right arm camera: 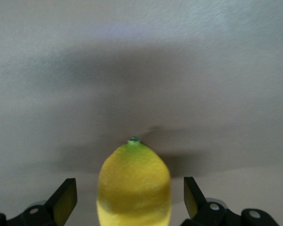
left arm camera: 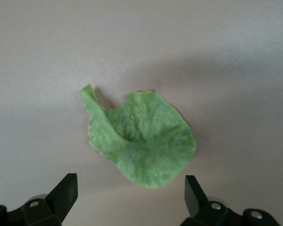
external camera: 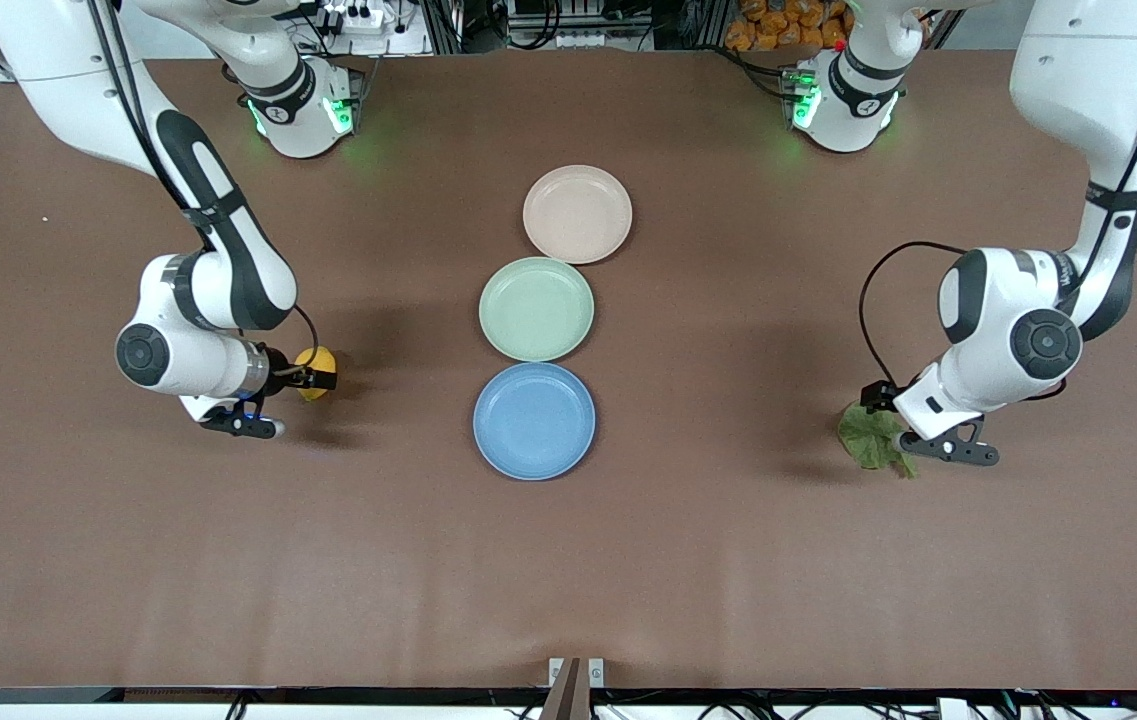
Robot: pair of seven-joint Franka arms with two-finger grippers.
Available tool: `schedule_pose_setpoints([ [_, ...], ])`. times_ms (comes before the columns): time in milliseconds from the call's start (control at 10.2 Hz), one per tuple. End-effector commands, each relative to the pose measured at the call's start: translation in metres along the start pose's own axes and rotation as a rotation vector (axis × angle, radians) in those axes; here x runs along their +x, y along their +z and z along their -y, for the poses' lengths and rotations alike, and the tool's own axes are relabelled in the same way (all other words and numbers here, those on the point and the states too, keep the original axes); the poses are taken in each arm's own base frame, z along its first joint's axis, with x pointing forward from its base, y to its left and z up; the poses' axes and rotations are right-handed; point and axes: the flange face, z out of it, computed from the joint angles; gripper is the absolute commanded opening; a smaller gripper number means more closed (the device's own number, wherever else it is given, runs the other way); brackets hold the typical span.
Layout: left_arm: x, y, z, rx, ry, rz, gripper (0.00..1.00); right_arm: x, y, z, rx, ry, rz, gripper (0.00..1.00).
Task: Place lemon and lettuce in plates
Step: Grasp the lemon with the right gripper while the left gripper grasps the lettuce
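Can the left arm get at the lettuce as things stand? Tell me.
Probably yes. The left gripper is open, its fingers spread narrower than the lettuce leaf, which lies flat on the table with nothing between them.

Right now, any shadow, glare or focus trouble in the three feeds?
Front view: even light, soft arm shadows on the brown table, no glare on the matte plates. Left wrist view: wrinkly green lettuce leaf slightly soft, broad shadow over the table above it. Right wrist view: small yellow lemon close and blurred between the open jaws, dark shadow band across the table.
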Motion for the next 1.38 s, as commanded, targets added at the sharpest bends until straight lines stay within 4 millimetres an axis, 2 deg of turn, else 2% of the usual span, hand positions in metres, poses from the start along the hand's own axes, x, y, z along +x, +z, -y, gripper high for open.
schedule_pose_setpoints([
  [0,0.013,0.029,0.007,0.018,0.039,-0.025,1.00,-0.002,-0.002,0.003,0.020,0.008,-0.003,0.99],
  [196,0.013,0.046,0.006,0.014,0.039,-0.021,0.98,-0.003,0.001,0.001,0.018,-0.031,0.013,0.57],
  [295,0.014,0.055,0.006,0.014,0.040,-0.033,0.88,-0.004,0.002,-0.003,0.018,-0.061,0.028,0.33],
  [393,0.014,0.056,0.006,0.014,0.040,-0.038,0.59,-0.004,-0.002,-0.006,0.019,-0.062,0.046,0.25],
  [491,0.015,0.055,0.006,0.015,0.042,-0.040,0.23,0.000,-0.014,-0.007,0.023,-0.059,0.058,0.09],
  [589,0.015,0.055,0.005,0.013,0.042,-0.038,0.04,0.006,-0.029,-0.004,0.027,-0.055,0.082,0.08],
  [688,0.015,0.053,0.006,0.014,0.042,-0.043,0.00,0.014,-0.051,0.000,0.037,-0.062,0.091,0.08],
  [786,0.016,0.047,0.006,0.016,0.042,-0.049,0.00,0.022,-0.074,0.004,0.062,-0.058,0.100,0.08],
  [884,0.017,0.036,0.007,0.019,0.041,-0.064,0.00,0.027,-0.095,0.016,0.108,-0.037,0.106,0.08],
  [982,0.017,0.020,0.004,0.022,0.035,-0.076,0.00,0.029,-0.116,0.034,0.123,-0.022,0.092,0.08],
  [1080,0.016,-0.002,-0.006,0.010,0.028,-0.055,0.00,0.033,-0.126,0.053,0.121,-0.027,0.077,0.08],
  [1179,0.014,-0.026,-0.011,0.008,0.004,-0.037,0.00,0.033,-0.131,0.070,0.123,-0.047,0.061,0.08],
  [1277,0.012,-0.057,-0.028,0.008,-0.008,-0.040,0.00,0.037,-0.132,0.078,0.124,-0.039,0.052,0.08],
])
